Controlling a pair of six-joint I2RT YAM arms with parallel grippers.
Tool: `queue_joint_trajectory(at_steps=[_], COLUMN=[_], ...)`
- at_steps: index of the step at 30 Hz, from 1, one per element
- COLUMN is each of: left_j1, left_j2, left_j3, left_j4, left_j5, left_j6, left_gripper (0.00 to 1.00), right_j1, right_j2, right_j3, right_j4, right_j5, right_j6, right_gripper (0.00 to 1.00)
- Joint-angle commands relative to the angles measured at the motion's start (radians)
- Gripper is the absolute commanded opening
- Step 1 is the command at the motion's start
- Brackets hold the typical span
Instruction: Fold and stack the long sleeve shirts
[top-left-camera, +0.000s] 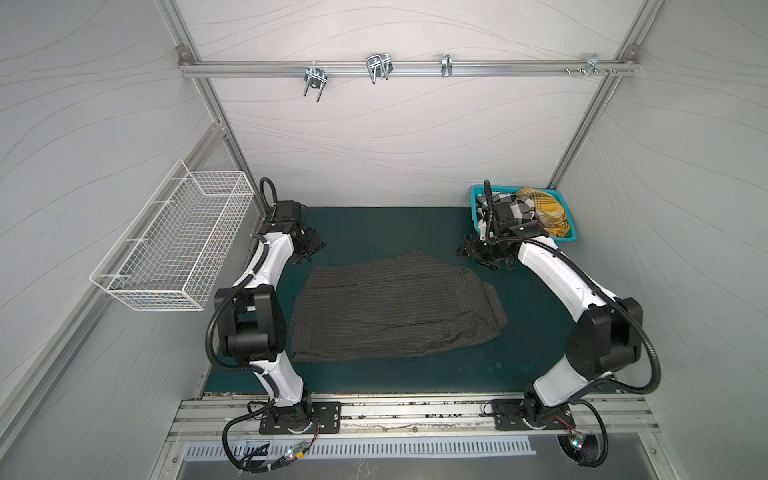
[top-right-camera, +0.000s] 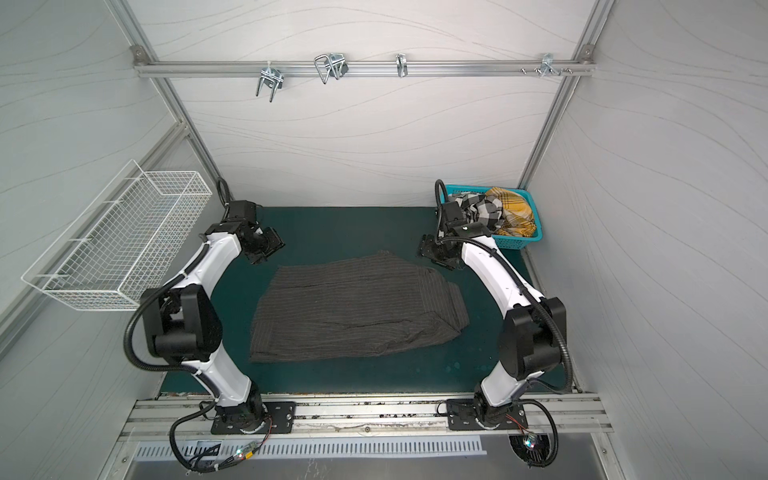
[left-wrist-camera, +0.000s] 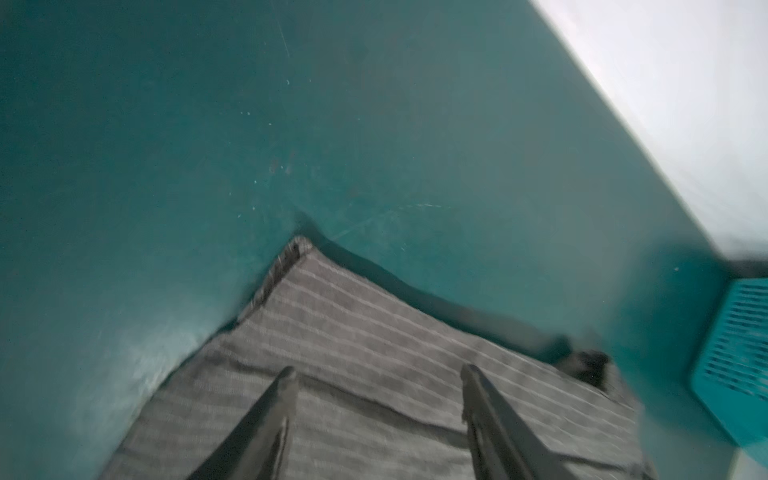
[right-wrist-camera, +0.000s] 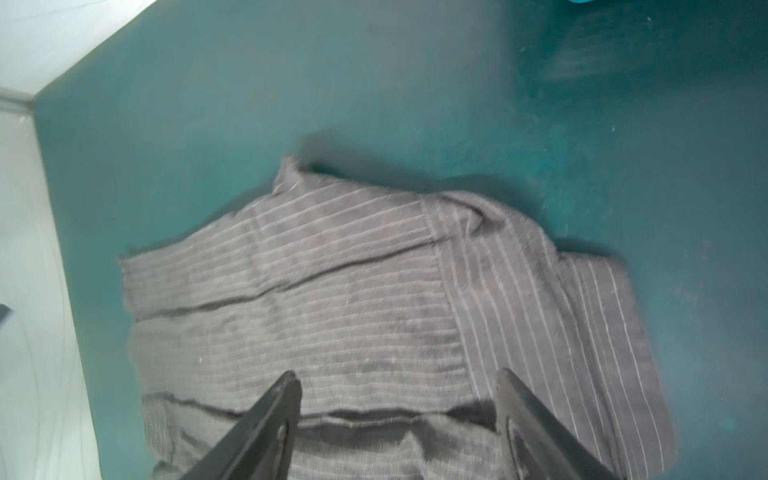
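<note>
The charcoal pinstriped shirt (top-left-camera: 395, 307) is lying folded in the middle of the green surface (top-left-camera: 374, 232). The left pincer (left-wrist-camera: 378, 374) and right pincer (right-wrist-camera: 399, 378) are hovering released near its far corners, gripping nothing. The checked shirt (top-left-camera: 521, 208) and mustard plaid shirt (top-left-camera: 544, 208) are sitting bunched in the blue basket (top-left-camera: 569, 237).

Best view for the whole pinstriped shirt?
A top view: the whole shirt lies unobstructed on the mat. Right wrist shows most of it, blurred, partly behind the fingers; left wrist only one corner.
</note>
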Motion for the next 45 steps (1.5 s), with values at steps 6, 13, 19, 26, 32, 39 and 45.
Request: queue_joint_trajectory(at_steps=[6,13,19,26,32,39,45], left_j1=[0.014,0.019,0.017,0.014,0.005,0.004,0.002], left_j2=[0.209,0.362,0.422,0.466,0.415,0.330,0.140], left_j3=[0.192,0.332,0.353,0.391,0.260,0.202,0.102], left_j4=[-0.064,-0.139,-0.154,-0.233,-0.188,-0.167,-0.133], left_j5=[-0.103,-0.135,-0.113,-0.126,-0.091,-0.070,-0.041], left_j6=[0.093,0.113,0.100,0.093,0.060,0.014,-0.036], left_gripper=[0.67,0.66,0.61,0.47,0.26,0.00,0.00], right_j1=[0.001,-0.023,-0.025,-0.027,-0.040,-0.072,-0.078], right_j2=[0.286,0.379,0.381,0.379,0.390,0.447,0.598], right_j3=[0.255,0.320,0.306,0.305,0.318,0.394,0.522], right_j4=[-0.180,-0.266,-0.275,-0.283,-0.283,-0.304,-0.356], right_j5=[-0.039,-0.003,0.003,0.012,0.017,0.011,0.044], right_j6=[-0.105,-0.128,-0.140,-0.128,-0.104,-0.126,-0.173], right_gripper=[0.72,0.72,0.72,0.72,0.71,0.74,0.75])
